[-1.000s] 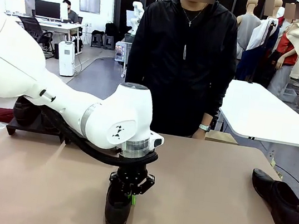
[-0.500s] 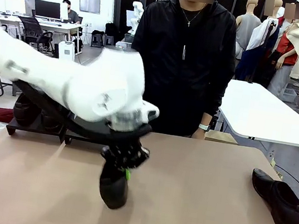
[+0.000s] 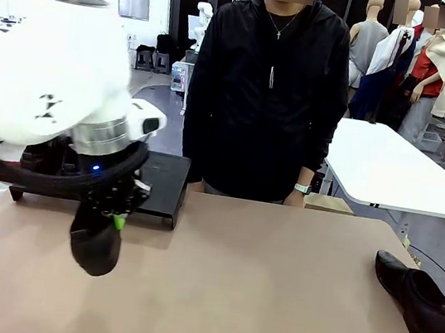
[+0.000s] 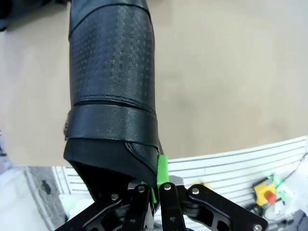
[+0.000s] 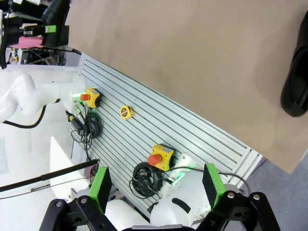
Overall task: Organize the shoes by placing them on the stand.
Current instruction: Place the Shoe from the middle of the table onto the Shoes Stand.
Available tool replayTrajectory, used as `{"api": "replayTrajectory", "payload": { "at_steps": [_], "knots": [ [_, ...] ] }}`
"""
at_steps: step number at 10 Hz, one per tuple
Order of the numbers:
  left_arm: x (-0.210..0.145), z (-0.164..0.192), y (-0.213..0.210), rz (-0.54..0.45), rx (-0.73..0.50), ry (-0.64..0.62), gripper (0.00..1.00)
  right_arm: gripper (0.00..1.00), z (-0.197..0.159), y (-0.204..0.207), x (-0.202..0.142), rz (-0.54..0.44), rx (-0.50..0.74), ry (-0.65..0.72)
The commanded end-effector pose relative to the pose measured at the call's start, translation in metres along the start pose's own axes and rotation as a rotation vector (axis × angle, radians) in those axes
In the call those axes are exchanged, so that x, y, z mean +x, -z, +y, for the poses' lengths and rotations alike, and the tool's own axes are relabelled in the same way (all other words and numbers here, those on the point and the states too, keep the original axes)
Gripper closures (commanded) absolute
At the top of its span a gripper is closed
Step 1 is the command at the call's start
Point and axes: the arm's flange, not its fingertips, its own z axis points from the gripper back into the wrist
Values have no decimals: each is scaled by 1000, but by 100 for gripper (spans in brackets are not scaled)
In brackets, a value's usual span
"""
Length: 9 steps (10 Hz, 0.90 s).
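My left gripper [image 3: 118,211] is shut on the heel end of a black shoe [image 3: 95,245], which is held well above the table, toe toward the front camera, in front of the stand [image 3: 163,184]. In the left wrist view the same shoe [image 4: 113,86] stretches away from my shut gripper [image 4: 153,188], its rim pinched between the green pads. The stand's right panel is bare. On its left panel a dark shoe [image 3: 37,159] shows partly behind my arm. Another black shoe [image 3: 414,297] lies on the table at the right, also visible as a shoe [image 5: 296,91] beyond my open right gripper [image 5: 156,185].
A person in a black jacket [image 3: 267,89] stands at the far edge of the table, hands down. A white table [image 3: 398,172] stands behind at the right. Below the near table edge, the robot's base plate holds cables and yellow emergency-stop boxes [image 5: 161,156].
My left arm has lifted the shoe off the table's middle and carried it left and farther back, up to the stand. The right-hand shoe and the person have not moved.
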Motion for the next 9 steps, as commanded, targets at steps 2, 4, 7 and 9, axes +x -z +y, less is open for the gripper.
{"api": "replayTrajectory", "payload": {
  "at_steps": [2, 4, 7, 9],
  "knots": [
    [6, -19, -2, 17, -13, 22, 100, 0, 2, -1, -1, -8, 14, -4],
    [-3, -3, 2, 4, 5, 8, 100, 0, 2, -1, -1, -8, 14, -4],
    [130, 14, 19, 205, 5, -219, 100, 0, 2, -1, -1, -8, 14, -4],
    [202, 21, 34, 232, -11, -162, 100, 0, 2, -1, -1, -8, 14, -4]
  ]
}}
